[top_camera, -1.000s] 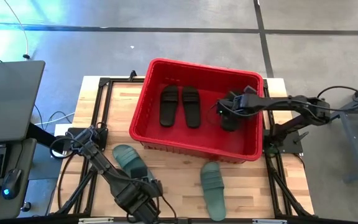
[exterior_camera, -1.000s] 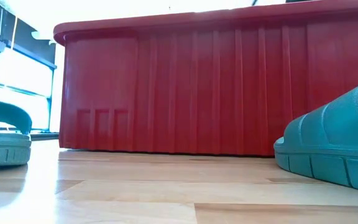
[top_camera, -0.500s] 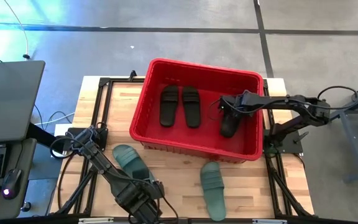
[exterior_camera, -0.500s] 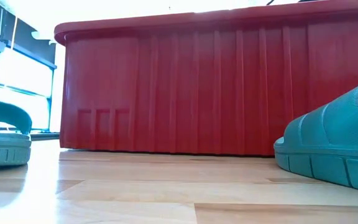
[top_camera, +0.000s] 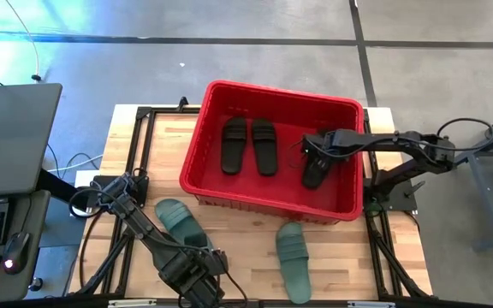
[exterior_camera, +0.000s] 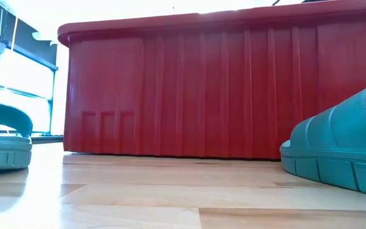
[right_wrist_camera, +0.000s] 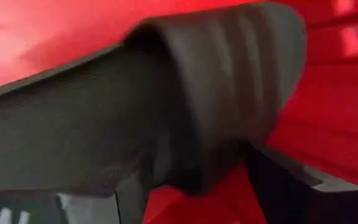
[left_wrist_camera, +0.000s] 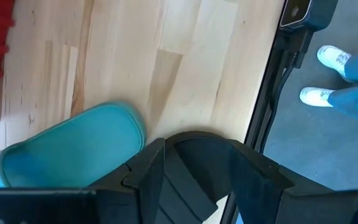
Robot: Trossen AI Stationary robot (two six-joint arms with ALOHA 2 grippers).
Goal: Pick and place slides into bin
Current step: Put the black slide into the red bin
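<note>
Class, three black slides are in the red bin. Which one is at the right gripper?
The lone black slide at the bin's right end, under the right gripper. The black pair lies side by side, farther left, untouched.

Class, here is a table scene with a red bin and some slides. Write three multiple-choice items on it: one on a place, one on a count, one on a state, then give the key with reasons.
1. Where do the two teal slides lie?
A. in the bin
B. on the table in front of the bin
C. on the floor

2. How many black slides show inside the bin?
A. one
B. three
C. five

3. What is the right pincer doing?
A. letting go of a black slide
B. hanging empty
C. resting on the table

Key:
1 B: one teal slide and the other rest on the table.
2 B: a pair plus one more lie within the bin.
3 A: the right pincer lets go of that third slide.
</note>
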